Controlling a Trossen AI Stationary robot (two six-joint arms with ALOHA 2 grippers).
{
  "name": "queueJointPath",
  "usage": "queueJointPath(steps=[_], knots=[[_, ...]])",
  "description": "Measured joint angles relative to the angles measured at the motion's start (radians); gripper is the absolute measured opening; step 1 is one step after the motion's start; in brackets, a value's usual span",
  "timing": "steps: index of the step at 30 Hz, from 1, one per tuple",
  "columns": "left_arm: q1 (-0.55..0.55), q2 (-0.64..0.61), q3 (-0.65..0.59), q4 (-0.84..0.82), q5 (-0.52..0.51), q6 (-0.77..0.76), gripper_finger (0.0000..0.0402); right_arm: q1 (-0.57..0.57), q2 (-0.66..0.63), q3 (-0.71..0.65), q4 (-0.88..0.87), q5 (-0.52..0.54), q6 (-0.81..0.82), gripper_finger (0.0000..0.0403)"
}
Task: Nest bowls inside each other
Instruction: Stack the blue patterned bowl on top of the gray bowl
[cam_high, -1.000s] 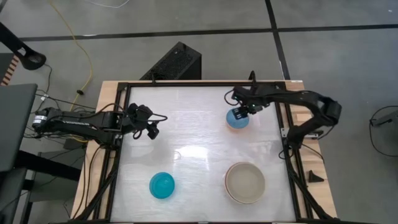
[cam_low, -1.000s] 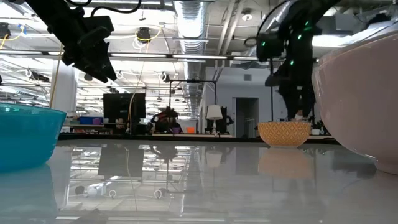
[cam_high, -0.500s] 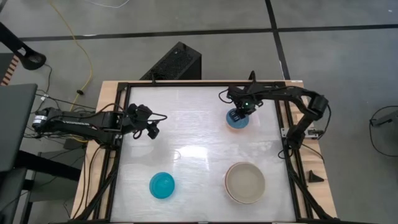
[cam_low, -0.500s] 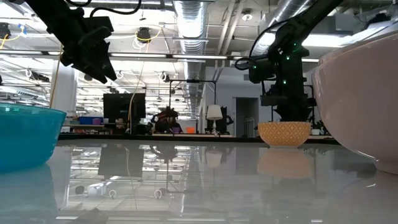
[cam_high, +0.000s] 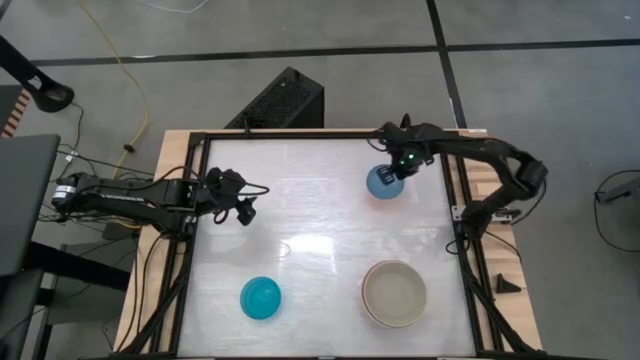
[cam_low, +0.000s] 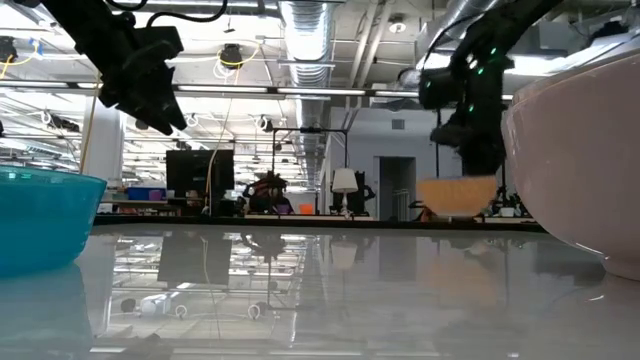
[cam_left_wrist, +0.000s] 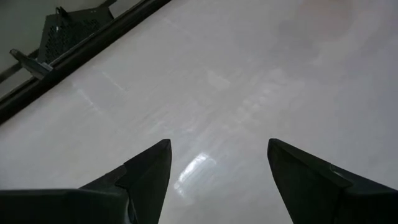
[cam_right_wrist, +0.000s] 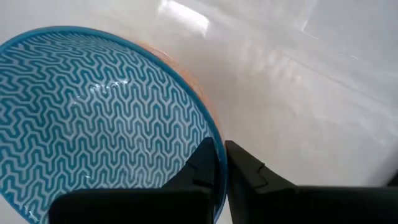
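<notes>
A small bowl (cam_high: 380, 185), blue with a white zigzag pattern inside and tan outside, is at the far right of the table, with my right gripper (cam_high: 400, 168) shut on its rim. The low view shows this bowl (cam_low: 457, 197) just above the tabletop. A bright turquoise bowl (cam_high: 261, 298) stands on its base near the front left. A large pale bowl (cam_high: 394, 293) with a grey-beige one inside it stands at the front right. My left gripper (cam_high: 240, 207) hangs open over the bare left side of the table, touching nothing. My right gripper pinches the patterned bowl's rim (cam_right_wrist: 214, 138) at its far right part, with one finger (cam_right_wrist: 202, 163) inside the bowl and the other (cam_right_wrist: 249, 169) outside. The fingers come from above, pointing down. The bowl hangs roughly level, lifted a little clear of the table.
A black frame (cam_high: 300, 135) runs around the white tabletop. Bare table lies between the bowls in the middle. In the low view the large pale bowl (cam_low: 580, 160) looms at the right and the turquoise bowl (cam_low: 40, 215) at the left.
My right gripper has shifted toward the table's far right corner over the patterned bowl and taken hold of its rim. The bowl, which stood on the table, now hangs just above it, moved slightly toward the far edge.
</notes>
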Motion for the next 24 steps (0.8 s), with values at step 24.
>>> queueJointPath(steps=[24], knots=[[0.000,0.000,0.000,0.223,0.240,0.593,0.0255,1.146,-0.184,0.219,-0.089,0.189,1.507,0.0040]])
